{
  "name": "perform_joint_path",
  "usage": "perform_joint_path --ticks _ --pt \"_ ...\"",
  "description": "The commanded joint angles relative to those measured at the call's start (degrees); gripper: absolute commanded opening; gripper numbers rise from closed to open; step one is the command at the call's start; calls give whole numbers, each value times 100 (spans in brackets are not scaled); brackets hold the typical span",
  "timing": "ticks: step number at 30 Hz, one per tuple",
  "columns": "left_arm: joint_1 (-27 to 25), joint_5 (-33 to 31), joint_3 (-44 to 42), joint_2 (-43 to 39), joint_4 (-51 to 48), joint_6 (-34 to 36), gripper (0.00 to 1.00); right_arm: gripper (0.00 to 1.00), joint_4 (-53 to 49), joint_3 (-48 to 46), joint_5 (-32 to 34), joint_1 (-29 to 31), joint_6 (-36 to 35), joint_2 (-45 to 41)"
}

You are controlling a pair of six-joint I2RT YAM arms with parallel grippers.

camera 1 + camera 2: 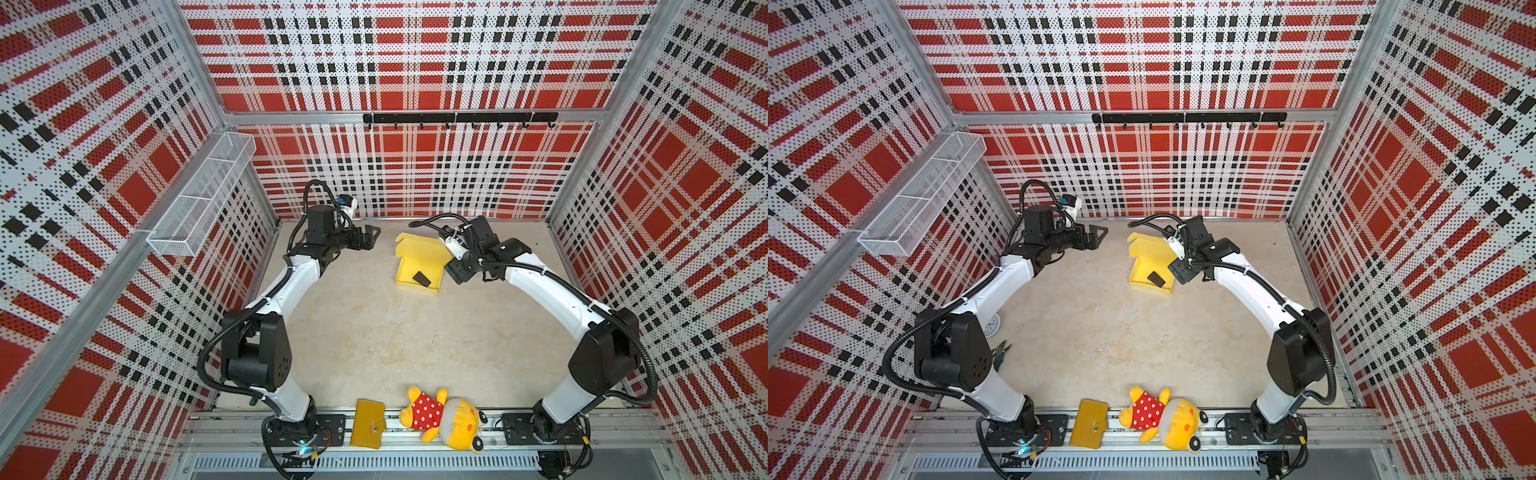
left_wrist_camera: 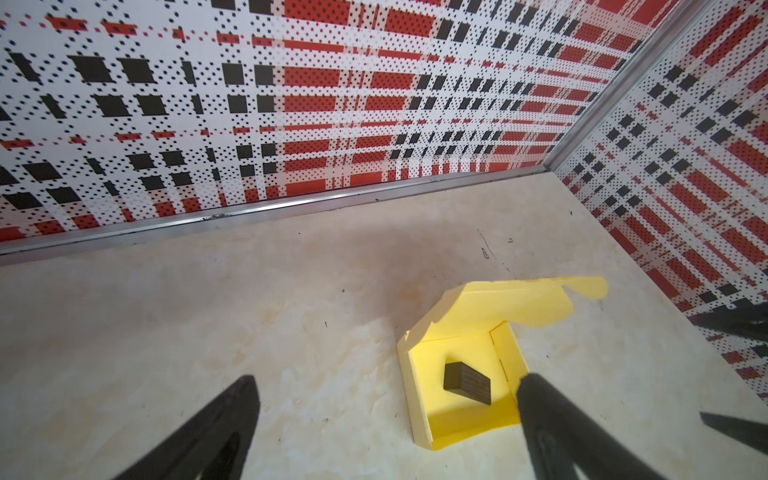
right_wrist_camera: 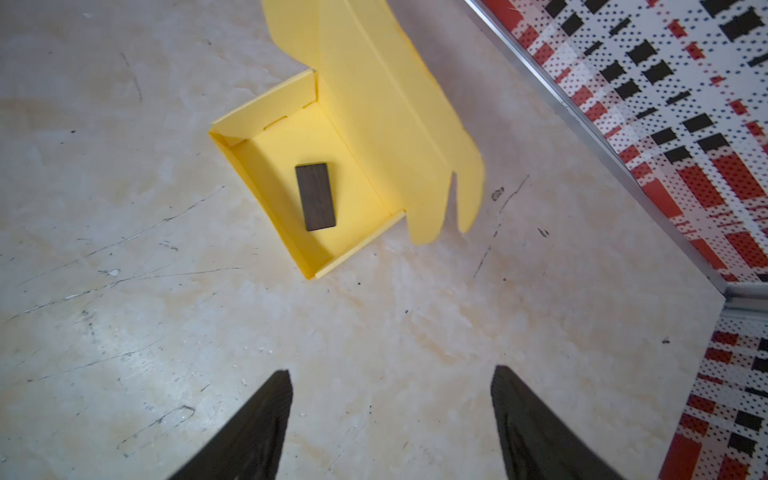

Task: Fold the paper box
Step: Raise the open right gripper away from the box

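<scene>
The paper box (image 1: 411, 272) (image 1: 1142, 272) lies at the back middle of the table as a pale yellow open tray with its side walls up. Its lid flap (image 1: 417, 245) (image 3: 386, 104) rises half upright from the far edge. A small dark block (image 1: 422, 278) (image 3: 316, 195) lies inside. My right gripper (image 1: 452, 272) (image 3: 391, 370) hangs open just right of the box, with only bare table between its fingers. My left gripper (image 1: 371, 237) (image 2: 388, 377) hovers wide open and empty to the left of the box (image 2: 430, 365), apart from it.
A mustard wallet (image 1: 368, 424) and a yellow plush toy in a red dotted shirt (image 1: 442, 415) lie on the front rail. A wire basket (image 1: 203, 199) hangs on the left wall and a hook rail (image 1: 459, 118) on the back wall. Pliers (image 1: 1000, 353) lie by the left arm.
</scene>
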Motion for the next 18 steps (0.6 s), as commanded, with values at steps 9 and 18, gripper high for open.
perform_joint_path --ticks 9,18 --pt "-120 82 158 276 259 123 100 80 261 -17 -773 -1077 1161 -180" --pt "-23 103 122 434 133 224 99 79 720 -385 -1376 -1879 1931 -240"
